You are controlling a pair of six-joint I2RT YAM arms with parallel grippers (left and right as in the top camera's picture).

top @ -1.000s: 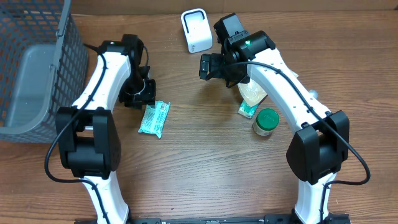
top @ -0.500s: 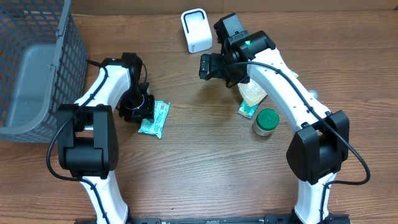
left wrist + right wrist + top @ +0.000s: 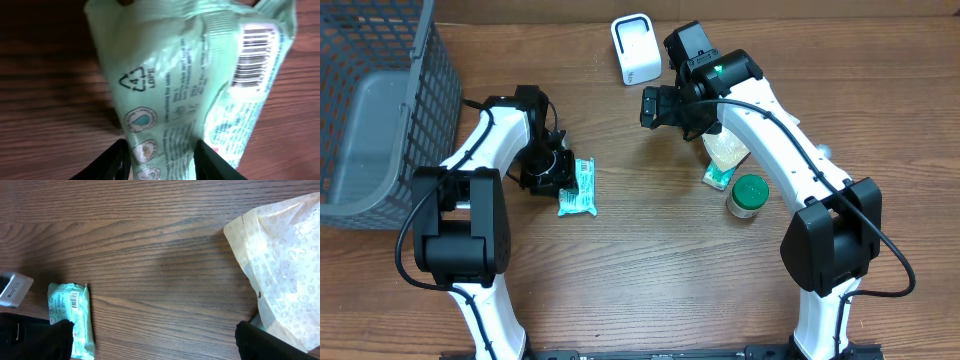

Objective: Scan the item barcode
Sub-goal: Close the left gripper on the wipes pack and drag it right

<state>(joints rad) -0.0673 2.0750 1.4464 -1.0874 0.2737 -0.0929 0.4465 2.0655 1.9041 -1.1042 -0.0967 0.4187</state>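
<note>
Closest in, the left wrist view is filled by a pale green wipes packet [image 3: 170,85]. It lies partly between the two dark fingers [image 3: 112,162] at the bottom edge. The left gripper [image 3: 162,160] is part open at the packet, not closed on it. This view shows the print most clearly: a recycling triangle marked LDPE at the centre and a black barcode [image 3: 254,57] at the upper right, turned toward the camera.

The overhead view gives the layout that the close-up hides. Toward the lower right stands a green-lidded jar [image 3: 748,195] on the wooden desk [image 3: 650,270]. The packet lies left of centre, with the left gripper at its left edge. Just above the jar is a pale patterned bag [image 3: 727,150] lying over a teal pack [image 3: 716,178].

The right gripper [image 3: 653,107] hangs above centre, apart from every item. Its own wrist view shows what the overhead cannot: its fingers stand wide at the two lower corners, with bare wood between them. That view also catches the packet and its barcode small at the lower left, and the bag at the upper right.

Farthest up, a white scanner [image 3: 635,50] stands near the top edge, and a grey wire basket [image 3: 380,60] fills the upper left.
</note>
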